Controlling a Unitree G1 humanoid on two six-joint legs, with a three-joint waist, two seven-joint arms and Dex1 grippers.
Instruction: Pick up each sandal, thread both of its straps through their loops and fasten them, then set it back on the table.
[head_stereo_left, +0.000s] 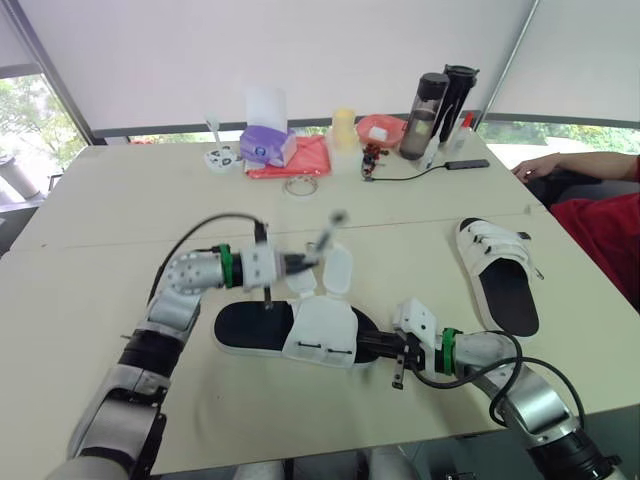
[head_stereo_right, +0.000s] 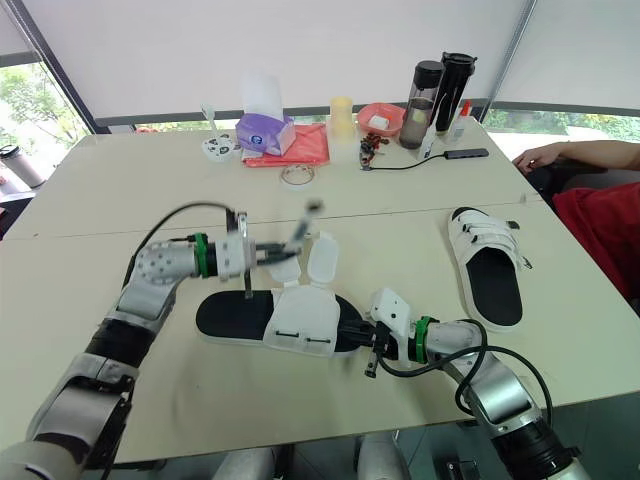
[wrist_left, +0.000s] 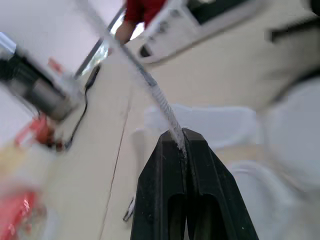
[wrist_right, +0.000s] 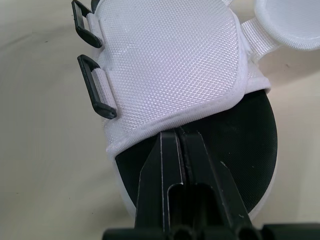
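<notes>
Right wrist view puts the right gripper (wrist_right: 179, 132) at the toe of the near sandal (wrist_right: 170, 60). Its fingers are pressed together, tips at the hem of the white upper, beside two black loops (wrist_right: 97, 92). This sandal lies flat near the front edge of the table (head_stereo_left: 100, 210). Just beyond, the left gripper (wrist_left: 181, 135) pinches a white strap (wrist_left: 155, 95) raised above it. Farther right lies the second sandal (head_stereo_left: 497, 272). Bottles (head_stereo_left: 428, 115) and a person's hand (head_stereo_left: 537, 165) are at the far side.

The near sandal (head_stereo_right: 285, 322) lies towards the front edge of the worktop (head_stereo_right: 120, 200), straps undone. The left tool (head_stereo_right: 272, 251) pinches one strap (head_stereo_right: 303, 222) raised above it. The right tool (head_stereo_right: 362, 340) meets the sandal's end. A second sandal (head_stereo_right: 487, 262) lies by the right edge.
</notes>
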